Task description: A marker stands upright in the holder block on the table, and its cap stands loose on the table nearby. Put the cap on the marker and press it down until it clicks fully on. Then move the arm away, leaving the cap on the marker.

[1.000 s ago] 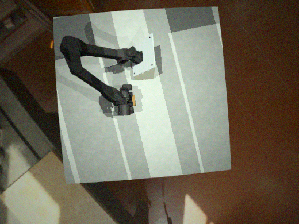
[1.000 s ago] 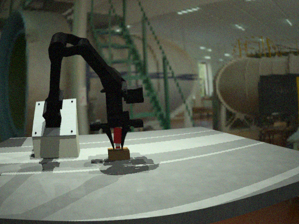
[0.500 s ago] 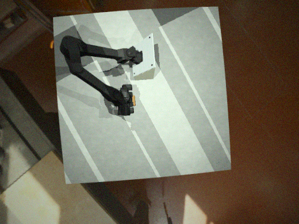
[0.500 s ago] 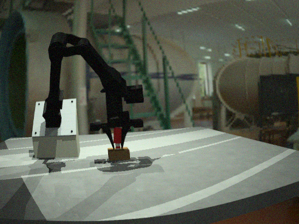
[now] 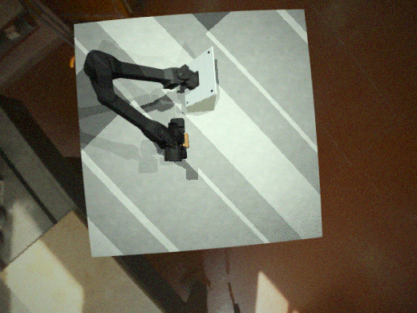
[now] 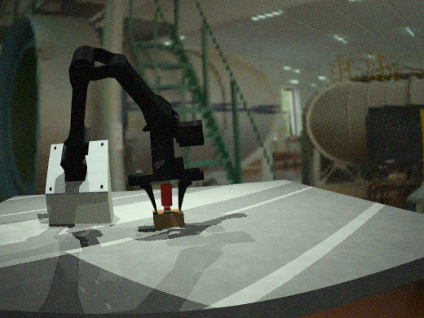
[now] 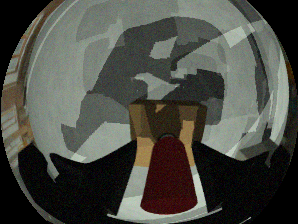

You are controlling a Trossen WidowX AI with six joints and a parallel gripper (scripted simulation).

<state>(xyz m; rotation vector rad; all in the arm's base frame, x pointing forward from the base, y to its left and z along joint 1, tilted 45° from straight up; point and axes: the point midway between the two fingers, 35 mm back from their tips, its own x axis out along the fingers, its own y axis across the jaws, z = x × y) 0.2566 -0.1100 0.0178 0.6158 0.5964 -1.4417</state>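
Cap (image 6: 166, 195) (image 7: 169, 176): red, upright over the block (image 5: 186, 140) (image 6: 169, 219) (image 7: 167, 120), between the fingers (image 6: 167, 210). In the exterior view, a narrow neck of the marker (image 6: 166, 209) shows below the cap, just above the block. Whether the cap is clicked fully on cannot be told from these views.

State of the fingers: spread, one on each side of the cap, pinching nothing. In the exterior view, you see a gap at 3 o'clock and at 9 o'clock of the cap. The tips stand low, near the top of the block.

Step in hand: release after seating, by judgement. Next move: confirm that the cap is fully down. If it is, raise the arm (image 5: 134, 114) (image 6: 136, 87) straight up, toward 12 o'clock in the exterior view, with the fingers kept spread. Avoid sideways travel until the tips are above the cap; a brush could tilt or lift it. If the cap is not seated, press down again before you withdraw.

Count: one cap, one marker, one block, one arm, two fingers. The bench (image 5: 248, 168) (image 6: 326, 240) (image 7: 55, 100) carries the block; the arm's mount (image 5: 202, 86) (image 6: 98, 163) stands at 9 o'clock of the block in the exterior view.
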